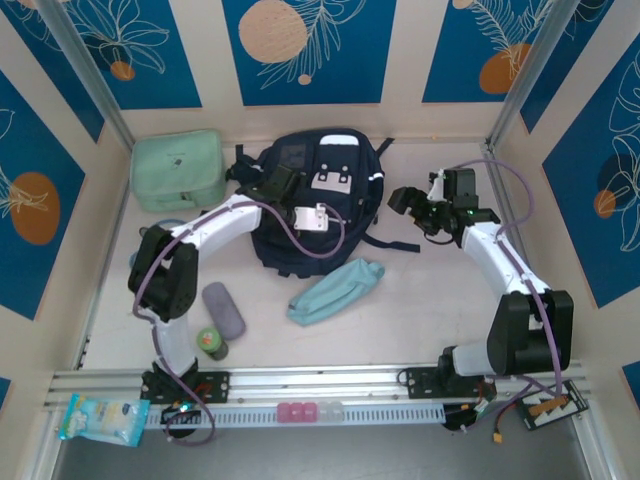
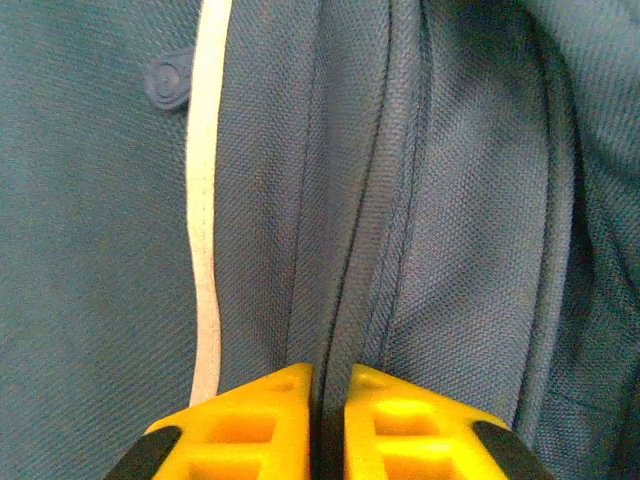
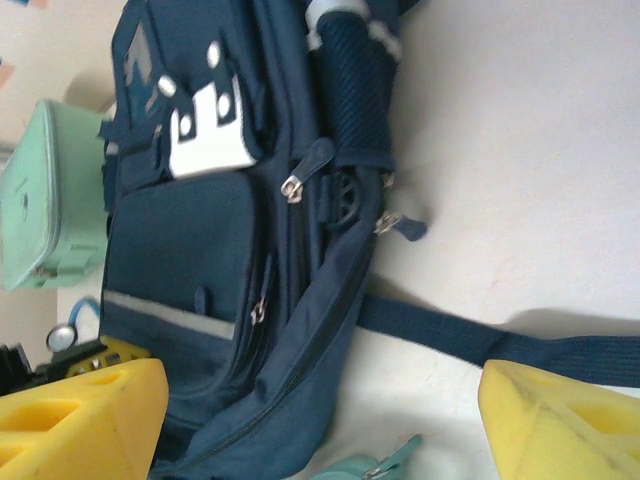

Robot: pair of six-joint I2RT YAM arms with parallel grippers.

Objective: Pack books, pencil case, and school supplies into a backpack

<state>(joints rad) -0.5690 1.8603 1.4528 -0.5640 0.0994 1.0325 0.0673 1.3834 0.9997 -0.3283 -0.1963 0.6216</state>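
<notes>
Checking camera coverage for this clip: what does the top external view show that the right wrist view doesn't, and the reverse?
Top external: the greyish-purple case and the green bottle near the left arm's base, plus a pale packet on the front rail. Right wrist: metal zipper pulls on the backpack and the grey stripe on its front pocket. Shared: the backpack, the mint-green bag beside it, and the right end effector, open, to the backpack's right.
</notes>
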